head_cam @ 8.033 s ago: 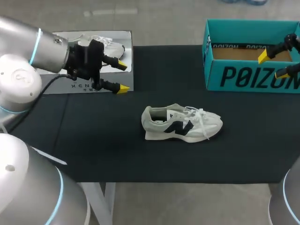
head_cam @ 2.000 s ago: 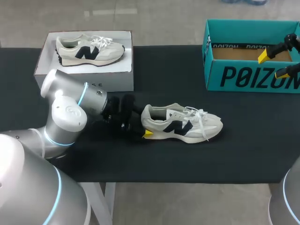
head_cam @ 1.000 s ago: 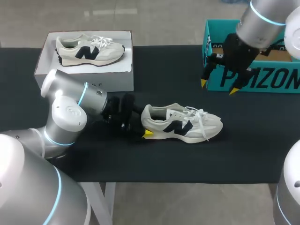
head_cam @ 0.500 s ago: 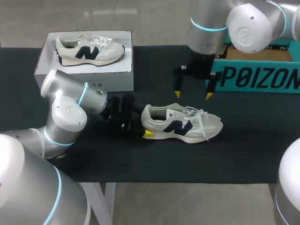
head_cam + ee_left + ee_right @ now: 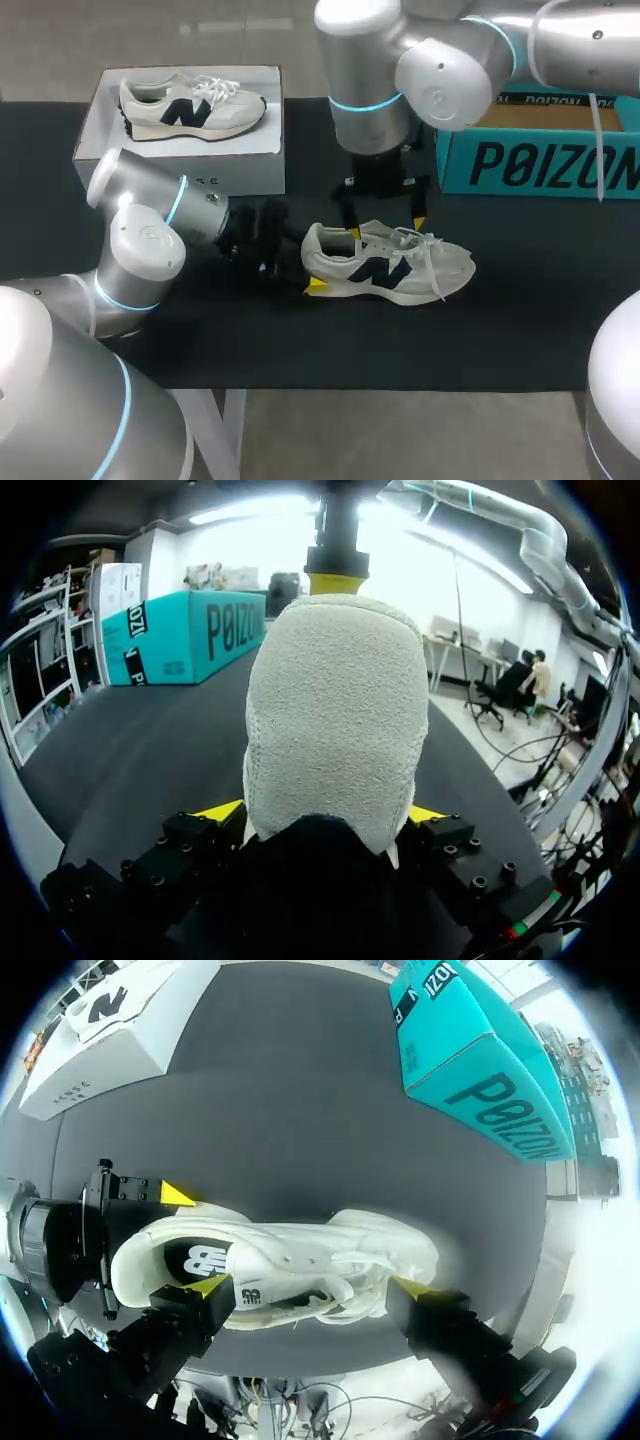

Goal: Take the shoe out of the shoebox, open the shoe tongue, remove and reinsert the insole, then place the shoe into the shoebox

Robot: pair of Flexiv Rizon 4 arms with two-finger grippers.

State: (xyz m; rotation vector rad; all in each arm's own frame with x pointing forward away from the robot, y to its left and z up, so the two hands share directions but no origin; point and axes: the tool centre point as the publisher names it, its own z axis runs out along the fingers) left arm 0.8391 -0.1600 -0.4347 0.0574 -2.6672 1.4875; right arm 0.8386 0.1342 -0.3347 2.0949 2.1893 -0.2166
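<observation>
Head view: left gripper (image 5: pixel 308 263) clamps shoe (image 5: pixel 392 266) heel; right gripper (image 5: pixel 387 227) spread above.

Cream shoe (image 5: pixel 385 268) stands upright, apart from open teal shoebox (image 5: pixel 530 165).

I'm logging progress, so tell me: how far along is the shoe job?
Done: the shoe lies on the table, out of the teal shoebox. In hand: the left gripper clamps its heel between its fingers; the right gripper hangs open over the tongue. Left: open the tongue, insole out and in, rebox.
</observation>
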